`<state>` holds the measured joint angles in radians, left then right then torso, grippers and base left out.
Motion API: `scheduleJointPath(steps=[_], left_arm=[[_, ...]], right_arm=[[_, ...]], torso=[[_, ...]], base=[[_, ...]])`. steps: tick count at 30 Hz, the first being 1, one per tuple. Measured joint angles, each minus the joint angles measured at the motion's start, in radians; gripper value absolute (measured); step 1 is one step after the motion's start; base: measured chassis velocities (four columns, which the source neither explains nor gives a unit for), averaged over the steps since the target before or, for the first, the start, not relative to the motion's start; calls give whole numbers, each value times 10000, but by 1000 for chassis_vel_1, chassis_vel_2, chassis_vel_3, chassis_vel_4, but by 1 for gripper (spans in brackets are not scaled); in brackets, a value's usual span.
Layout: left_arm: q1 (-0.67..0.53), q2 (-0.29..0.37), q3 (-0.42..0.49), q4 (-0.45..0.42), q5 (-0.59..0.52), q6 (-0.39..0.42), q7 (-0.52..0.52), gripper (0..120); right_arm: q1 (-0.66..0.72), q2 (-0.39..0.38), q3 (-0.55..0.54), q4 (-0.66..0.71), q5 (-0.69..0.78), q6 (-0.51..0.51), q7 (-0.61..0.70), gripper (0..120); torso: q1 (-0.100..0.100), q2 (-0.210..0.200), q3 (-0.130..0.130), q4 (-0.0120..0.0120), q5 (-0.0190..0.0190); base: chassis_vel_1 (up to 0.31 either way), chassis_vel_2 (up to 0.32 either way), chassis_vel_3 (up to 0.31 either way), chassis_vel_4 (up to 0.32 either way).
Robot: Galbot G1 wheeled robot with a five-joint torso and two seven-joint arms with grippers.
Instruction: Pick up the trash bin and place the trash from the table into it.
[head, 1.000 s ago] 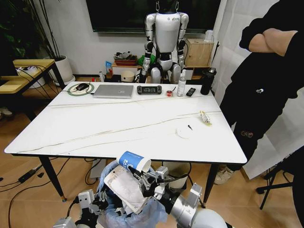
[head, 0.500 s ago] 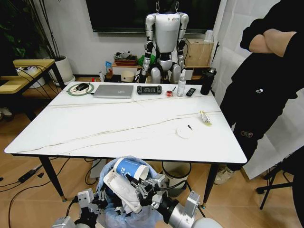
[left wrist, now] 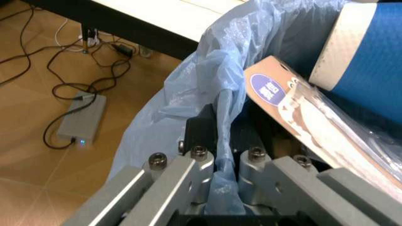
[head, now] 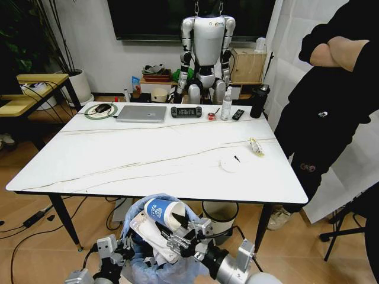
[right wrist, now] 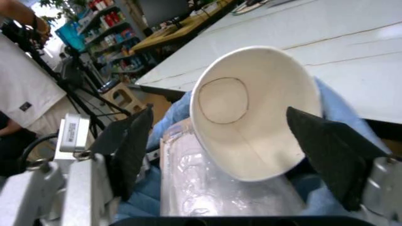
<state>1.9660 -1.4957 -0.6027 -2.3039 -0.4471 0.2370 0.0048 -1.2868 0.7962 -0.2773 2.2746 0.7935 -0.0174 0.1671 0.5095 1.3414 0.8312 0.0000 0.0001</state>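
The trash bin (head: 140, 264), lined with a crinkled light-blue bag (left wrist: 188, 94), hangs below the near edge of the table (head: 89, 160). My left gripper (head: 112, 248) is shut on its rim and bag (left wrist: 217, 155). In the bin's mouth a blue-white paper cup (head: 164, 212) lies tilted on a clear wrapper with a printed card (left wrist: 295, 108). My right gripper (head: 179, 234) is open around the cup (right wrist: 251, 113), and one pad (right wrist: 132, 146) stands clear of it. On the table lie a white lid (head: 228, 164) and a small wrapper (head: 256, 147).
A laptop (head: 142, 113), a game controller (head: 186, 111), a spray bottle (head: 226, 105) and a black flask (head: 259, 100) line the table's far edge. A person (head: 331, 118) stands at the right. A cream bin (head: 219, 212) sits under the table.
My right gripper has come down with the paper cup, from above the bin's rim into its mouth. The cup now lies lower and more tilted on the wrapper.
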Motion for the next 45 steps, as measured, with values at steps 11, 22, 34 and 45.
scheduleJointPath(steps=[11,22,34,45], left_arm=[[-122,151,-132,178,-213,0,-1,0],[-86,144,-128,201,-253,-3,0,0],[197,-62,-108,-104,-59,-103,36,0],[210,-261,-120,-182,51,-115,44,0]], right_arm=[[-1067,-1068,1801,608,47,-124,-3,100],[-199,-82,2815,-195,-93,-492,342,100],[3080,645,2675,-3775,-848,-1950,-48,100],[4393,766,2106,-6065,-1192,-2015,-1125,100]], torso=[[-1,0,0,-1,-3],[-1,0,0,0,3],[2,-1,2,1,1],[1,0,0,0,-2]], base=[[0,0,0,0],[0,0,0,0],[0,0,0,0],[0,0,0,0]])
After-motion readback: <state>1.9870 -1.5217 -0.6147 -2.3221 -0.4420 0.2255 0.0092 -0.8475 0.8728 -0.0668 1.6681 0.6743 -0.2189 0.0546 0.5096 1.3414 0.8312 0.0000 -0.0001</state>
